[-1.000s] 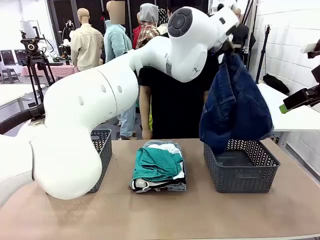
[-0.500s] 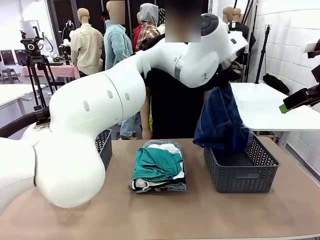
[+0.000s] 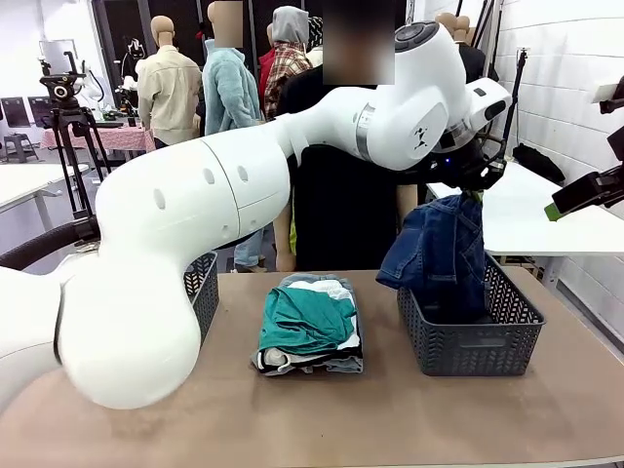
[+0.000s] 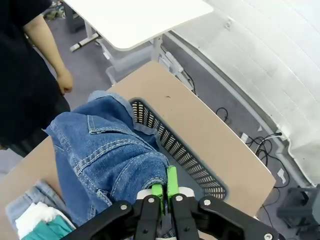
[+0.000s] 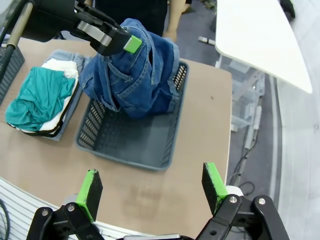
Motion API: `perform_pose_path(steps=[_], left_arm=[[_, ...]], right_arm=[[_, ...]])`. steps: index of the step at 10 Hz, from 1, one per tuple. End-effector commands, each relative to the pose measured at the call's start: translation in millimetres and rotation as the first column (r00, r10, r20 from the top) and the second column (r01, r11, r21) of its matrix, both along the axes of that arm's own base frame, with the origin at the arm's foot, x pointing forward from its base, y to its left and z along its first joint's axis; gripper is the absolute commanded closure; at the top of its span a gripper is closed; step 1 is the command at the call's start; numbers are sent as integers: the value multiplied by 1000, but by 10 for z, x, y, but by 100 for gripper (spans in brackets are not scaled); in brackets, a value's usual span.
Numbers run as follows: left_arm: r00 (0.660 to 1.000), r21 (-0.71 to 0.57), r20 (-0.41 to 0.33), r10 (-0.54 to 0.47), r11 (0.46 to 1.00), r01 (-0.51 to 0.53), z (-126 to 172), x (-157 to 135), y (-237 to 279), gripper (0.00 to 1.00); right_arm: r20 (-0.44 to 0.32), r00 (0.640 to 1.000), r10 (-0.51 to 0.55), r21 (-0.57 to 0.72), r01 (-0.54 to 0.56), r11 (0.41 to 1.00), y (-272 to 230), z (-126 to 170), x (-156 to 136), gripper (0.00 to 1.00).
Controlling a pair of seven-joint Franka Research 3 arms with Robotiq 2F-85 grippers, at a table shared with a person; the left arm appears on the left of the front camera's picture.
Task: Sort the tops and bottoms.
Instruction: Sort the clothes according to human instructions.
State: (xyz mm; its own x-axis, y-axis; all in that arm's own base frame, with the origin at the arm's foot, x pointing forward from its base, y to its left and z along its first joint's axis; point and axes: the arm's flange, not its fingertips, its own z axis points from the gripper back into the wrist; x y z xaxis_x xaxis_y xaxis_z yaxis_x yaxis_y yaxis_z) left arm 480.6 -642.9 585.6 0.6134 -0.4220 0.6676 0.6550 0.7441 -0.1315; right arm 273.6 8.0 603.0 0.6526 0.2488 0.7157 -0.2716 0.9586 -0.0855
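My left gripper [image 3: 476, 193] is shut on the dark blue jeans [image 3: 441, 255], one of the bottoms. They hang from it with their lower end down in the right grey basket [image 3: 470, 343]. In the left wrist view the green pads [image 4: 171, 183] pinch the denim [image 4: 102, 152] above the basket [image 4: 172, 145]. The pile [image 3: 310, 327] at the table's middle has a teal top [image 3: 304, 319] over a white one [image 3: 334, 289], with pale denim [image 3: 343, 365] at the bottom. My right gripper [image 5: 152, 187] hangs open and empty high above the table's right end.
A second grey basket [image 3: 201, 283] stands at the left, partly behind my left arm. A person in black [image 3: 336, 210] stands at the far edge, one hand [image 4: 64, 81] hanging near the basket. A white table [image 5: 260, 35] stands beyond the right end.
My left arm has swung right and come down, lowering the jeans from high above the right basket until their lower end rests inside it. The right gripper has stayed still.
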Motion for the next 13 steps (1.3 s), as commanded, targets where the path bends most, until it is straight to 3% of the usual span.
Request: perform_pose_path(steps=[1,3,4,6,7,9,11,13], left_arm=[[1000,-10,16,-2,1000,2,3,-18,-28,100],[1000,1,-1,-2,1000,2,-19,-10,-16,100],[997,-21,-75,33,999,-34,-209,70,29,100],[971,10,-226,75,997,-74,-867,244,17,100],[961,49,-260,93,995,-83,-1168,323,4,100],[947,2,-314,67,998,-70,-1582,396,-88,100],[925,-9,-379,34,999,-41,-1805,405,-184,100],[921,9,-388,41,999,-41,-1774,388,-229,100]], right_arm=[[2,1000,4,-3,-4,1000,11,-1,10,0],[2,1000,4,-3,-4,1000,11,-1,10,0],[2,1000,4,-3,-4,1000,11,-1,10,0],[2,1000,4,-3,-4,1000,11,-1,10,0],[2,1000,4,-3,-4,1000,11,-1,10,0],[2,1000,4,-3,-4,1000,11,-1,10,0],[2,1000,4,-3,-4,1000,11,-1,10,0],[2,1000,4,-3,-4,1000,11,-1,10,0]])
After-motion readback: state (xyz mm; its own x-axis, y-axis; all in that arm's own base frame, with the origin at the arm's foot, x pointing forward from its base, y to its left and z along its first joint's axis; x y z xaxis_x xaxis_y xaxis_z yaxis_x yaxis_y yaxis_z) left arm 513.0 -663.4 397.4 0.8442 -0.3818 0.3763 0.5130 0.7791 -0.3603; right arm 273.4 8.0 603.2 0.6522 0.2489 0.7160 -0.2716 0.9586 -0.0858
